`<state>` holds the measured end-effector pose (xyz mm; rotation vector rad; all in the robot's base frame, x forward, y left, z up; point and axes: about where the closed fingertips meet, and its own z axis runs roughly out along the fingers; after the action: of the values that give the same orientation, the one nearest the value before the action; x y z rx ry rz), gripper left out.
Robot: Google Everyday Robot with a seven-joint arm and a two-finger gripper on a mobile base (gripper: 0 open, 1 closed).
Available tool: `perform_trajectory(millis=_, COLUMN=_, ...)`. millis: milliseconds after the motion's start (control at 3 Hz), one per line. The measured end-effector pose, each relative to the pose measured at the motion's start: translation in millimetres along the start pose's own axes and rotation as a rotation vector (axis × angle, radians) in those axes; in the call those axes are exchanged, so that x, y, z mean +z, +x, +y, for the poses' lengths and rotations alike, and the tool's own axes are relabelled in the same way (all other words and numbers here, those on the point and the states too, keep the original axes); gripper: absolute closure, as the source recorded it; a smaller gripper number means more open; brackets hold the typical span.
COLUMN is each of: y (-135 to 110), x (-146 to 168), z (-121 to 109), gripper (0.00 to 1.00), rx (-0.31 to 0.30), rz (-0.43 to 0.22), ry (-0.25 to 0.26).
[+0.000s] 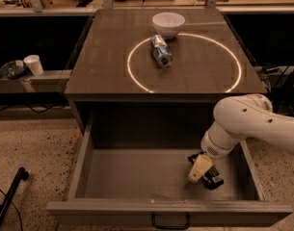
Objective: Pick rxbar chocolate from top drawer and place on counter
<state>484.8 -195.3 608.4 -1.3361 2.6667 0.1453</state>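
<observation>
In the one camera view, the top drawer (84,160) stands pulled fully out below the counter tabletop (204,57), so the opening part of the job looks done. The white arm (247,121) reaches in from the right and bends down into the drawer's right front corner. There the gripper (200,168) hangs low over the grey floor. The rxbar chocolate (215,179) lies on the drawer floor just to the right of the gripper and partly beneath it, close to the drawer's right wall. The two appear to touch, or nearly so. We cannot tell whether the gripper is open, closed or already clamped on the bar, because the arm hides much of that spot.

Far behind the gripper and up on the counter tabletop, a silver-blue can (161,50) lies on its side at the back of the white ring (137,81), a little left of centre. A white bowl (168,23) sits just beyond the can.

We judge the task to be at the grasp stage, roughly a third of the way through. The reach into the drawer is made and the bar is located. What is left is a secure hold, the lift clear of the drawer's walls, the carry back and up, and the release on the counter tabletop away from the can and the bowl.
</observation>
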Motion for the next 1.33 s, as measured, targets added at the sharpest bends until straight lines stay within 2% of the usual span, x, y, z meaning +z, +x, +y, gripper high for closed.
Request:
perform_trajectory(millis=333, y=15.6, x=9.5, z=-13.6, gripper=0.22, rx=0.055, rz=-0.015, ry=-0.010)
perform_trajectory(millis=667, y=22.6, x=11.5, z=-19.3, gripper=0.45, rx=0.077, rz=-0.026, ry=-0.013)
perform_trajectory(millis=1333, y=23.2, x=7.4, z=-19.2, gripper=0.92, rx=0.061, rz=-0.066, ry=-0.031)
